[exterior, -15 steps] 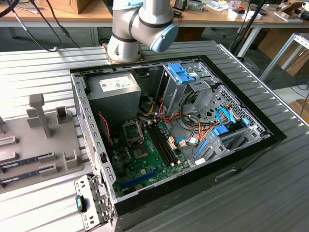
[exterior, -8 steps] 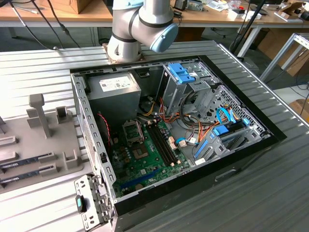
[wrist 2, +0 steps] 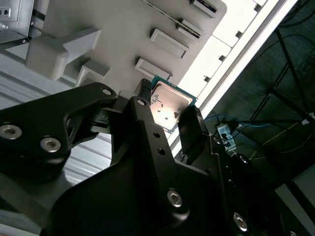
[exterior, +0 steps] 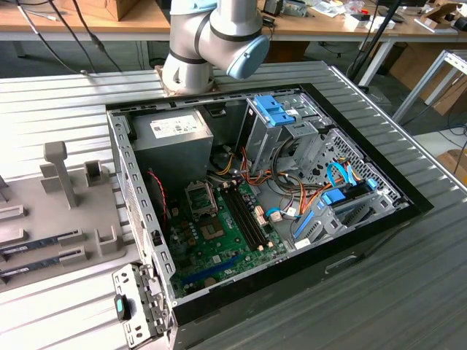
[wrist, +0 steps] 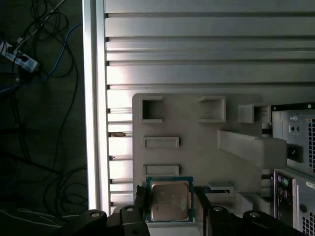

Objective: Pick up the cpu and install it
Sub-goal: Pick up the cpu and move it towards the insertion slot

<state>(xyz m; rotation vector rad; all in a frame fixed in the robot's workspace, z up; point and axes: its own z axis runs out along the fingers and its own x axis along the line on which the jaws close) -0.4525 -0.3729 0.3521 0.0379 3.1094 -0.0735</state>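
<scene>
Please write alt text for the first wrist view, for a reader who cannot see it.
The gripper holds the cpu, a silvery square chip with a green rim, over a grey parts tray on a ribbed metal table. The computer case stands beside the tray.

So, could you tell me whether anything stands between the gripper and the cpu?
Nothing visible does. In the first wrist view the gripper straddles the cpu, with the grey tray behind it and nothing between them.
</scene>
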